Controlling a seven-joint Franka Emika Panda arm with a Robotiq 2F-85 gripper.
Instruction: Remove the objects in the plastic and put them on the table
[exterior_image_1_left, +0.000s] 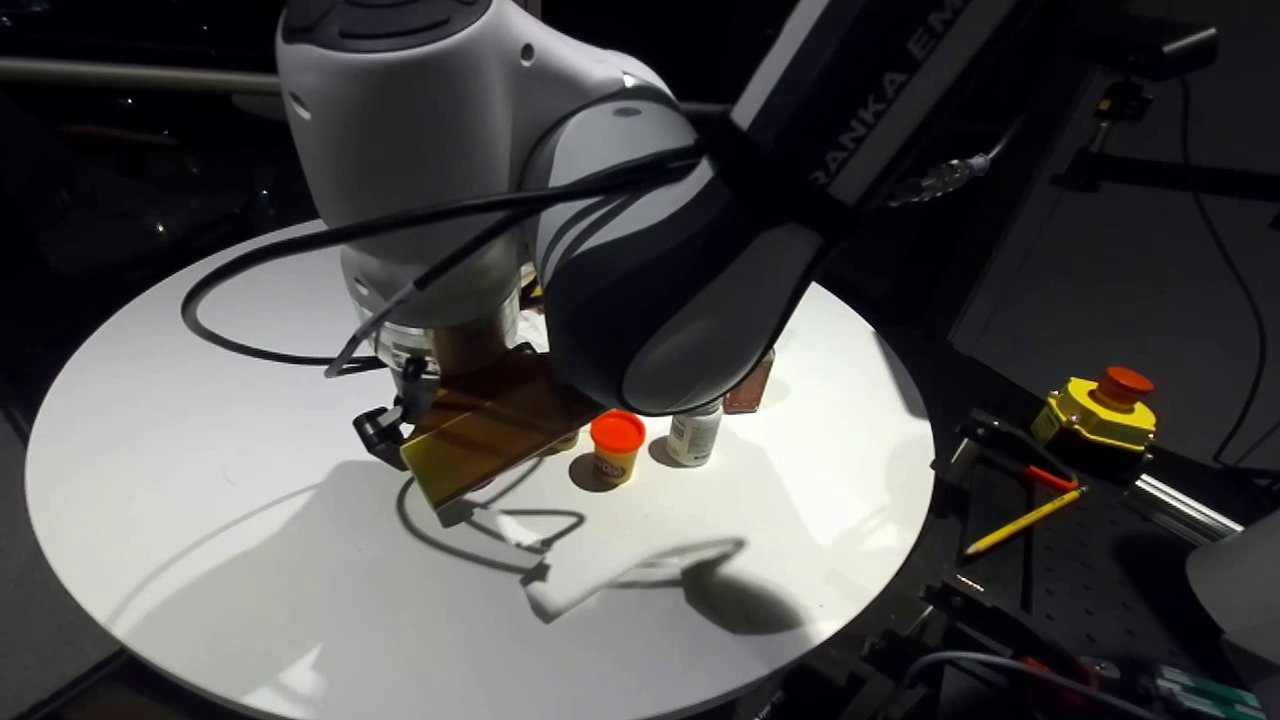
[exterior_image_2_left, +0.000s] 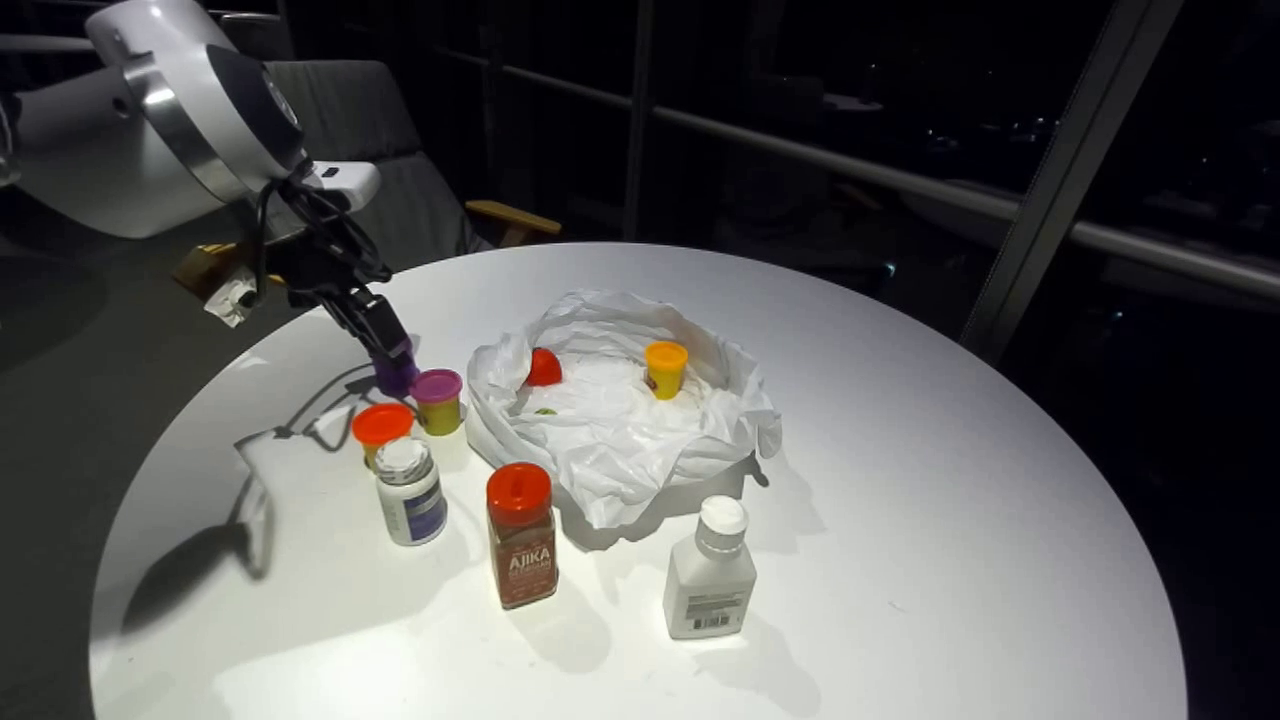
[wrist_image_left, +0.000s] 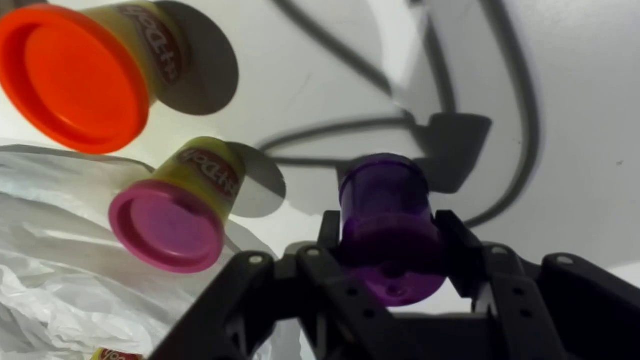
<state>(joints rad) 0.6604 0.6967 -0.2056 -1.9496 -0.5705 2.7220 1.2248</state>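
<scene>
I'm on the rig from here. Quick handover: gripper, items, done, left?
Gripper: closed on the purple container; can't tell if its base touches the table.
Done, presuming they came out of the plastic: orange-lid tub, pink-lid tub, round bottle, Ajika jar and square bottle, all on the table.
In the plastic: yellow tub, red item, green bit, mostly hidden.
Left: likely release the purple container on the table, then take out those three.

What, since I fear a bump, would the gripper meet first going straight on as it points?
Probably the white tabletop, met by the purple container the gripper holds; whether container and tabletop already touch is unclear.
</scene>
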